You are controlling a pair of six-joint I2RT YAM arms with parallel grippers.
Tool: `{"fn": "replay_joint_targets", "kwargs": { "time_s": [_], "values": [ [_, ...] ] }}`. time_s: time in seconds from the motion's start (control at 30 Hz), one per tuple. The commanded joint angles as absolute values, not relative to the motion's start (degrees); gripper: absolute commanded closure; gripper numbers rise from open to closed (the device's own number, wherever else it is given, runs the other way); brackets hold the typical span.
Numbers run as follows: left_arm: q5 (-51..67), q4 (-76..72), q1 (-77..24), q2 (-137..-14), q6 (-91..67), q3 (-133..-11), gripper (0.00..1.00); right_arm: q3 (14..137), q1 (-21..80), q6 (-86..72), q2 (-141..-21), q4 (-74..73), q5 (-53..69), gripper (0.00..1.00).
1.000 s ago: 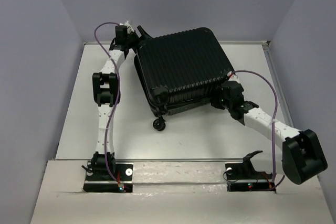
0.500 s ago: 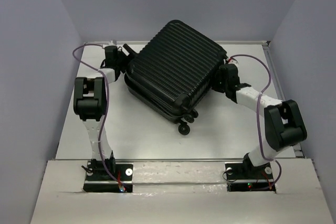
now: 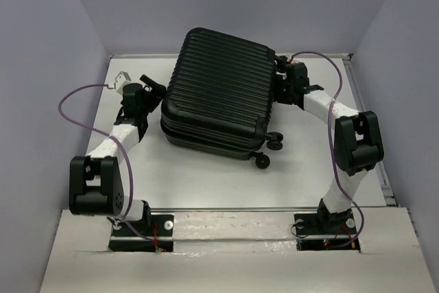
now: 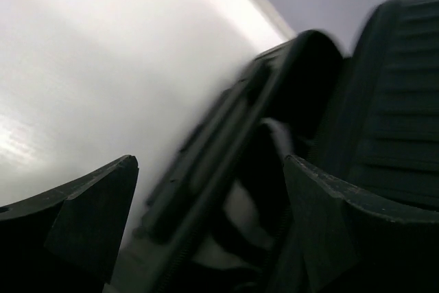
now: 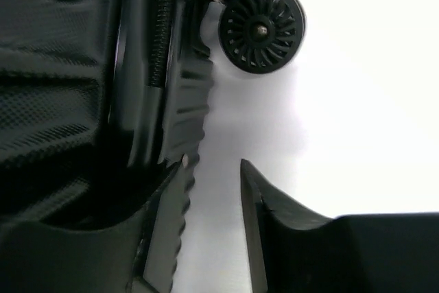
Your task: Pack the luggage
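At mid-table, luggage (image 3: 219, 90), long axis far-to-near, wheels (image 3: 261, 162) to the right; both end effectors (image 3: 154, 87) (image 3: 279, 77) spread, empty.

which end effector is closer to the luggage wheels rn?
Right. The right end effector is beside the luggage, just up the table from the wheels; the left end effector is across the luggage, on the opposite side.
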State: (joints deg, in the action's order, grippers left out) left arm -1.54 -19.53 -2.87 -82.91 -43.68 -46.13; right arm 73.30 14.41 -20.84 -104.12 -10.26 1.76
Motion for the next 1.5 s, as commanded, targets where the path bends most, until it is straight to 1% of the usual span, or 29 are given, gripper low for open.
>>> {"fn": "replay_joint_targets", "kwargs": {
  "time_s": [0.0,0.17,0.2,0.27,0.3,0.37,0.47,0.53,0.63,0.73,0.8,0.87,0.9,0.97,1.0,1.07,1.1,1.13,1.17,1.2,1.23,1.27,1.3,1.33,1.47],
  "values": [
    [2.7,-21.0,-8.4,-74.4,-42.5,-47.5,0.01,83.7,18.7,-22.1,-105.5,-8.9,18.4,0.52],
    [5.3,-17.9,-9.2,-71.3,-42.4,-49.4,0.01,85.5,18.7,-23.1,-106.7,-10.2,18.1,0.51],
    [4.0,-16.5,-9.2,-70.9,-42.0,-49.4,0.01,85.8,18.7,-23.0,-106.9,-11.2,17.8,0.48],
    [1.8,-14.6,-9.1,-70.1,-41.6,-49.2,0.01,86.2,18.7,-22.3,-107.1,-12.0,16.6,0.47],
    [0.6,-13.8,-9.1,-69.8,-41.5,-48.3,0.01,86.0,18.7,-22.2,-107.1,-12.7,16.0,0.44],
    [-2.5,-13.6,-8.8,-68.3,-41.7,-47.0,0.01,85.3,18.7,-21.5,-106.8,-12.8,14.9,0.43],
    [-6.5,-12.9,-7.7,-63.8,-41.3,-46.7,0.01,84.6,18.7,-20.1,-105.9,-13.4,13.8,0.43],
    [-8.3,-12.7,-7.8,-60.0,-39.4,-48.7,0.01,83.3,18.7,-19.6,-104.5,-13.4,12.1,0.43],
    [-8.5,-10.0,-8.4,-56.7,-36.8,-53.8,0.01,82.4,18.7,-18.5,-101.0,-12.9,13.3,0.44],
    [-11.2,-6.3,-12.3,-54.2,-32.3,-58.1,0.01,81.1,18.7,-18.1,-96.9,-12.4,14.8,0.49],
    [-13.4,-4.3,-17.6,-53.0,-28.8,-59.1,0.01,80.2,18.2,-18.1,-94.9,-12.2,14.8,0.54],
    [-16.1,-2.6,-22.5,-52.6,-26.6,-60.3,0.01,78.6,18.2,-18.6,-92.8,-12.2,14.7,0.56],
    [-16.4,-0.7,-27.6,-52.8,-25.8,-60.6,0.01,78.0,18.2,-18.7,-92.2,-12.4,14.7,0.54],
    [-16.3,-0.1,-33.9,-54.3,-26.2,-59.9,0.01,76.0,17.7,-19.8,-90.6,-12.7,14.1,0.47],
    [-16.6,-0.2,-40.7,-55.1,-26.6,-58.6,0.01,75.1,17.7,-20.1,-89.9,-12.7,13.5,0.37],
    [-16.8,-0.8,-47.6,-58.7,-29.0,-57.6,0.01,71.7,17.7,-21.1,-87.6,-12.8,12.4,0.36],
    [-16.7,-2.7,-54.0,-61.8,-30.7,-56.8,0.01,70.2,17.7,-21.3,-86.5,-12.7,12.3,0.36],
    [-16.8,-3.7,-56.9,-63.4,-30.7,-56.6,0.01,68.8,17.7,-21.5,-85.2,-12.4,12.3,0.38],
    [-16.7,-4.6,-59.2,-65.1,-32.7,-56.5,0.01,67.2,17.7,-21.9,-83.7,-12.1,12.4,0.42],
    [-15.9,-6.9,-61.2,-66.8,-33.7,-56.2,0.01,63.1,17.7,-22.2,-79.9,-10.6,13.0,0.49],
    [-15.7,-8.0,-64.1,-69.5,-34.7,-56.0,0.01,60.8,17.7,-22.4,-77.7,-9.6,13.4,0.51],
    [-15.8,-9.0,-65.1,-70.6,-36.5,-55.6,0.01,58.6,17.7,-23.0,-75.5,-8.7,13.6,0.54],
    [-15.8,-12.3,-65.9,-71.4,-37.0,-54.2,0.01,54.6,17.7,-23.4,-71.3,-7.7,13.6,0.62],
    [-15.7,-13.8,-66.7,-72.4,-37.4,-53.6,0.01,52.8,17.7,-23.9,-69.4,-7.5,14.1,0.64],
    [-13.0,-18.5,-67.0,-74.4,-38.8,-51.3,0.01,45.6,17.7,-27.2,-61.9,-7.3,14.6,0.67]
  ]
}}
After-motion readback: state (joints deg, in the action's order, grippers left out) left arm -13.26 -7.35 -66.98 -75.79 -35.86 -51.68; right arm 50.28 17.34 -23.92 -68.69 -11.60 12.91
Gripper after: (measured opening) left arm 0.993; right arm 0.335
